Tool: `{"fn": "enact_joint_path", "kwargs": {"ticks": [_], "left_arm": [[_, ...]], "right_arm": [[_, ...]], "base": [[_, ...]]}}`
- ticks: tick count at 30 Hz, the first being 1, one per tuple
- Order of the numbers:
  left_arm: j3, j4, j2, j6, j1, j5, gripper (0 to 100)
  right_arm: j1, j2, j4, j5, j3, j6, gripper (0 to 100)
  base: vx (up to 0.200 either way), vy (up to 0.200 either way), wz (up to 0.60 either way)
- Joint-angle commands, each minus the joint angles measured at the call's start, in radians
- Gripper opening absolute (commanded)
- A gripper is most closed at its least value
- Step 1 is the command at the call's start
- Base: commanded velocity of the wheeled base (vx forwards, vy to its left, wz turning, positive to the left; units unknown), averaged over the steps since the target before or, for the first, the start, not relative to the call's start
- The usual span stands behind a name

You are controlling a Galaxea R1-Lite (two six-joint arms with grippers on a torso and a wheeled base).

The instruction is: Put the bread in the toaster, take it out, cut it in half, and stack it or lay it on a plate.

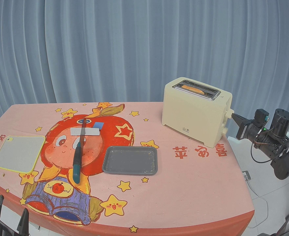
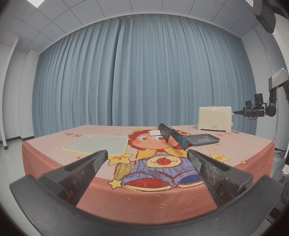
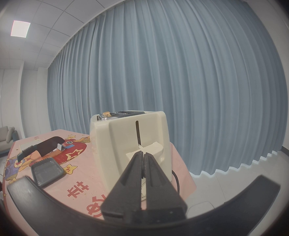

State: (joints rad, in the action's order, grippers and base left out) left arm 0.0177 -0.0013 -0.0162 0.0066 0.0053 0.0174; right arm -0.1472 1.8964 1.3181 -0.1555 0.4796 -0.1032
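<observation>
Evidently the bread (image 1: pixel 193 89) sits low in one slot of the toaster (image 1: pixel 193 115), its top about level with the slot's rim; the toaster stands near the desk's (image 1: pixel 190 187) far right corner. The right gripper (image 1: pixel 233 115) is pressed fully together with nothing between its fingers, and its tip is at the side lever (image 3: pixel 151 147); I judge the lever to be the step in hand. The left gripper (image 2: pixel 146 154) hangs wide open and empty, off the near left edge of the desk.

Risks, as I judge them: the narrow closed tip could slide off the small lever, since only a little of it bears on the tab; a push that is not straight down could shove or tilt the toaster, which stands close to the desk's edge; a lever that does not latch would leave the bread untoasted.

Counted: one toaster with what look like two slots; one slice of bread; one knife (image 1: pixel 78 154), its blade propped on a small white rest (image 1: pixel 84 131); one cutting board (image 1: pixel 19 153); one grey plate (image 1: pixel 130 160); two grippers.
</observation>
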Motion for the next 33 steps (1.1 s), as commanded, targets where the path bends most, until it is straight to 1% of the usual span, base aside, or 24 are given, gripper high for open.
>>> {"fn": "enact_joint_path", "kwargs": {"ticks": [1,33], "left_arm": [[-0.018,0.000,0.015,0.000,-0.001,-0.001,100],[-0.018,0.000,0.015,0.000,0.001,-0.001,100]], "right_arm": [[0.000,0.003,0.000,-0.001,-0.004,0.002,0],[-0.008,0.047,0.000,0.002,-0.021,0.005,0]], "base": [[0.000,0.000,0.00],[0.000,0.000,0.00]]}}
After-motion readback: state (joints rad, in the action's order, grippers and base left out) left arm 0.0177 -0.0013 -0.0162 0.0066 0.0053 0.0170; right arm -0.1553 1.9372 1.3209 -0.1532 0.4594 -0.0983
